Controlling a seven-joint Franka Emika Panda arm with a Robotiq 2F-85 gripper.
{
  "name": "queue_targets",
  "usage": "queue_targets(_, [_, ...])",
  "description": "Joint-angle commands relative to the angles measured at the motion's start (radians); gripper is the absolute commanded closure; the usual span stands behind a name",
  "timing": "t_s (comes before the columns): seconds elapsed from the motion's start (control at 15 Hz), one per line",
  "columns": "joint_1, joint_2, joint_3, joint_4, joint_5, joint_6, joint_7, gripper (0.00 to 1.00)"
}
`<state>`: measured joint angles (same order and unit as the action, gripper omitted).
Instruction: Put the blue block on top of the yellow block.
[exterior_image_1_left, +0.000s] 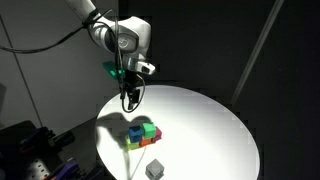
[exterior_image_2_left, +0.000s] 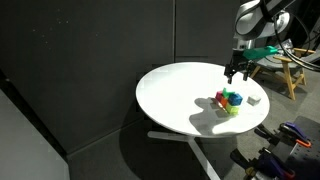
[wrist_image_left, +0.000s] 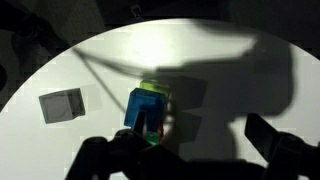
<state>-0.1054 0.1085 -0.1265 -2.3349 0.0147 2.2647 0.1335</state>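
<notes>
The blue block (wrist_image_left: 143, 107) sits in a tight cluster of cubes near the table's middle, touching the yellow block (wrist_image_left: 153, 90). In both exterior views the blue block (exterior_image_1_left: 138, 127) (exterior_image_2_left: 228, 96) looks raised, with the yellow block (exterior_image_1_left: 133, 137) (exterior_image_2_left: 232, 108) showing just below it; whether it rests squarely on the yellow one I cannot tell. My gripper (exterior_image_1_left: 130, 97) (exterior_image_2_left: 233, 72) hangs above the table, higher than the cluster and off to one side. In the wrist view its dark fingers (wrist_image_left: 185, 150) stand wide apart and hold nothing.
A green cube (exterior_image_1_left: 150, 130) and an orange-red cube (exterior_image_1_left: 156, 141) belong to the same cluster. A grey cube (exterior_image_1_left: 153, 170) (wrist_image_left: 62, 105) lies apart near the round white table's edge (exterior_image_1_left: 245, 140). Dark curtains surround the table; a wooden chair (exterior_image_2_left: 290, 70) is behind.
</notes>
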Motion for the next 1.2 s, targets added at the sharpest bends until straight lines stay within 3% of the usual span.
queue_targets(0.0, [0.001, -0.077, 0.004, -0.042, -0.015, -0.017, -0.022, 0.00])
queue_targets(1.13, [-0.010, -0.341, 0.029, -0.212, -0.093, 0.088, 0.057, 0.00])
